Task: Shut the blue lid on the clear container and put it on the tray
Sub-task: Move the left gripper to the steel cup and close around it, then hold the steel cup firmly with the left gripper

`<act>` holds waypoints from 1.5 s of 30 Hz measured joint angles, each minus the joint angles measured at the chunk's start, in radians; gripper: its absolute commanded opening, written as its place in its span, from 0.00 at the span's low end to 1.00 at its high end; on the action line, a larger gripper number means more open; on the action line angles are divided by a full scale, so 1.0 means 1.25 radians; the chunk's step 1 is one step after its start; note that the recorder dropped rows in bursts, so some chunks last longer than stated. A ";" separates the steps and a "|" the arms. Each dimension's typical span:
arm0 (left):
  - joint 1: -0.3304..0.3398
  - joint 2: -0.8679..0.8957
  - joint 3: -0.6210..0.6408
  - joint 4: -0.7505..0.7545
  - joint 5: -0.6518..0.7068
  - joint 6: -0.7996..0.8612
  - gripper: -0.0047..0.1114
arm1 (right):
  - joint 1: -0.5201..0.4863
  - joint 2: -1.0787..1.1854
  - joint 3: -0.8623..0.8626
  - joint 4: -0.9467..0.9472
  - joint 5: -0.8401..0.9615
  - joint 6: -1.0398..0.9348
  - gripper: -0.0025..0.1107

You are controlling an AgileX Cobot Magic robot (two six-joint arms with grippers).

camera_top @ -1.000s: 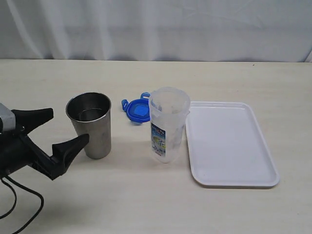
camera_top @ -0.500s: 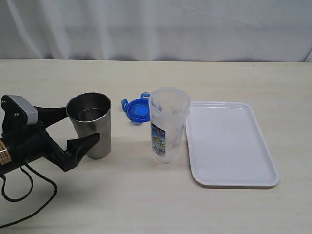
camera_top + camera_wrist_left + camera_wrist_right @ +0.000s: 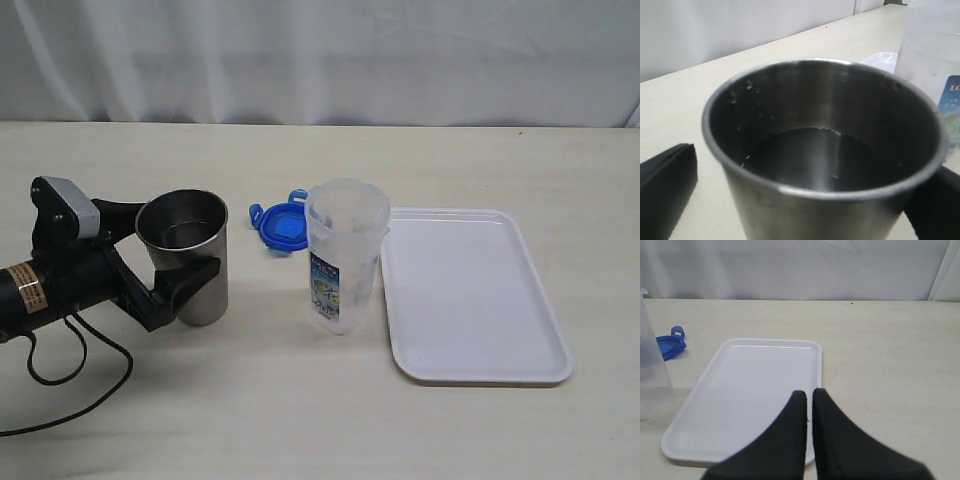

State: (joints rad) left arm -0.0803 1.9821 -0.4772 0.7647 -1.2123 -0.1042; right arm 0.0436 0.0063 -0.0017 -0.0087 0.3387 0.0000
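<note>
The clear container [image 3: 345, 255] stands upright without a lid, just left of the white tray [image 3: 470, 295]. Behind it the blue lid [image 3: 282, 225] lies flat on the table. My left gripper [image 3: 180, 248] is open and straddles a steel cup [image 3: 185, 255], one finger behind it and one in front. In the left wrist view the cup [image 3: 825, 150] fills the frame, with dark fingers [image 3: 665, 190] on either side and the container [image 3: 932, 55] beyond. My right gripper [image 3: 809, 392] is shut and empty above the tray [image 3: 750, 390], with the lid [image 3: 670, 346] and container [image 3: 652, 365] close by to the left.
The steel cup holds some liquid and stands left of the container. A white curtain closes off the far table edge. A black cable [image 3: 70, 375] trails from the left arm. The right arm does not show in the exterior view.
My left gripper has moved right along the table until its open fingers came round the steel cup. The cup, lid, container and tray have not moved.
</note>
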 measured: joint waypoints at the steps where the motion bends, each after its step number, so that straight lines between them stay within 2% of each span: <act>1: 0.000 0.004 -0.002 0.000 0.000 0.000 0.94 | 0.000 0.000 0.000 0.000 0.000 0.000 0.06; 14: -0.002 0.039 -0.050 0.018 0.001 -0.022 0.94 | 0.000 0.000 0.000 0.000 0.000 0.000 0.06; 24: -0.041 0.039 -0.056 -0.014 0.001 -0.014 0.94 | 0.000 0.000 0.000 0.000 0.000 0.000 0.06; 45: -0.040 0.039 -0.056 -0.032 0.001 -0.005 0.94 | 0.000 0.000 0.000 0.000 0.000 0.000 0.06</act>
State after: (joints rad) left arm -0.1307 2.0307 -0.5466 0.7244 -1.2106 -0.1106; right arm 0.0436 0.0063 -0.0017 -0.0087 0.3387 0.0000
